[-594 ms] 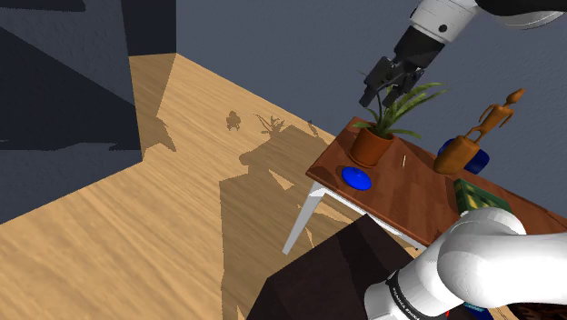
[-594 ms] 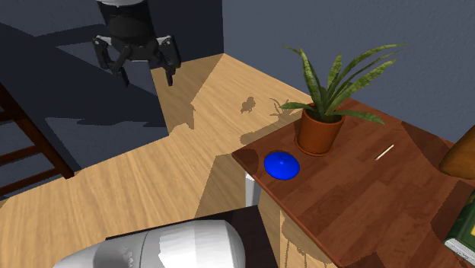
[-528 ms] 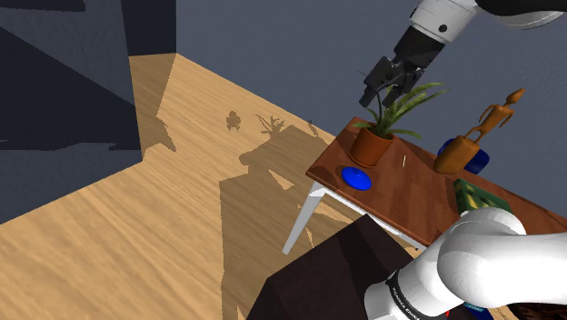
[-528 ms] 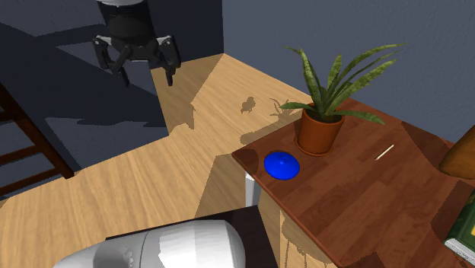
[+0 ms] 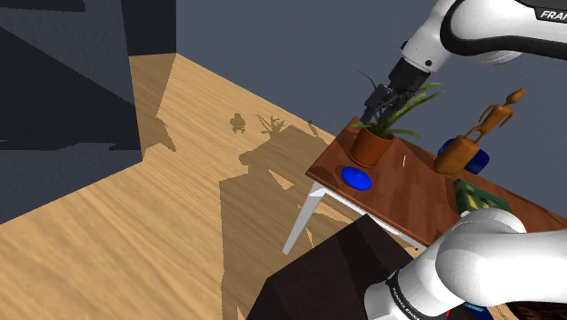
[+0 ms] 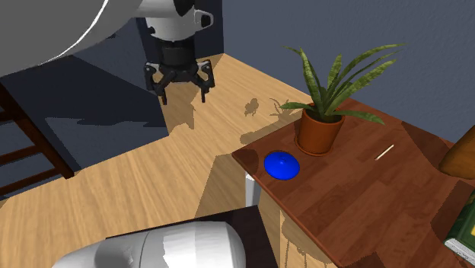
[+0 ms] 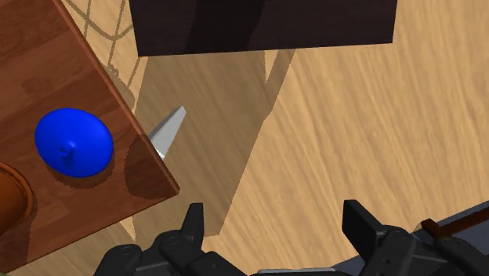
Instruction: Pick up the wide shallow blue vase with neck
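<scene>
Plank floor (image 6: 152, 183) beneath dark-wood bench (image 6: 358, 198). Blue vase (image 6: 282, 165) flat near bench corner, just beside potted plant (image 6: 318, 131), neck up. Jaws spread wide, empty, high over floor, well apart from vase; likely set for top-down approach.

light wood floor (image 5: 136, 209), blue-grey walls (image 5: 300, 36).

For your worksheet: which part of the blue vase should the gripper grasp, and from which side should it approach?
Probably from straight above, closing on the neck of the blue vase: it sits upright near the table corner, too shallow for a side approach, though its neck looks tiny.
</scene>
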`<state>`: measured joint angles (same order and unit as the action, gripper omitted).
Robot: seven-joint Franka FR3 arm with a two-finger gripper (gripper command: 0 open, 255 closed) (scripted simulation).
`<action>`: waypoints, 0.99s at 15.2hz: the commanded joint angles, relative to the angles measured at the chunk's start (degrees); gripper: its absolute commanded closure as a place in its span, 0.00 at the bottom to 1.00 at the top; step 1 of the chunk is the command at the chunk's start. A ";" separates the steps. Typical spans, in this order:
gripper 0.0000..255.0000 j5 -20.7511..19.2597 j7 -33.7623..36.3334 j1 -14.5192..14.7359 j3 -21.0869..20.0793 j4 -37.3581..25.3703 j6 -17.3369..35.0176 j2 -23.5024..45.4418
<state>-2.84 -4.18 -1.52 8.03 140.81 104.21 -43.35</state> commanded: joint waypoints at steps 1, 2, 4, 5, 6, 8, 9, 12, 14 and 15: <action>0.00 -1.26 -2.98 -0.62 2.39 1.70 2.43 0.96; 0.00 -1.84 -4.39 -0.88 3.59 2.27 3.69 1.77; 0.00 -2.90 -7.23 -1.36 6.00 3.17 6.28 3.70; 0.00 -3.38 -8.67 -1.58 7.22 3.50 7.60 4.81; 0.00 -3.83 -10.11 -1.77 8.45 3.75 8.93 6.00; 0.00 -4.56 -13.05 -2.05 10.94 4.01 11.63 8.68; 0.00 -4.83 -14.54 -2.14 12.20 4.01 12.99 10.15; 0.00 -5.14 -19.21 -2.15 16.03 3.54 17.07 15.09; 0.00 -4.83 -22.53 -1.89 18.63 2.81 19.75 18.78; 0.00 -4.48 -24.27 -1.69 19.95 2.32 21.06 20.75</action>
<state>-7.53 -26.56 -3.33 26.62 143.72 124.03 -24.49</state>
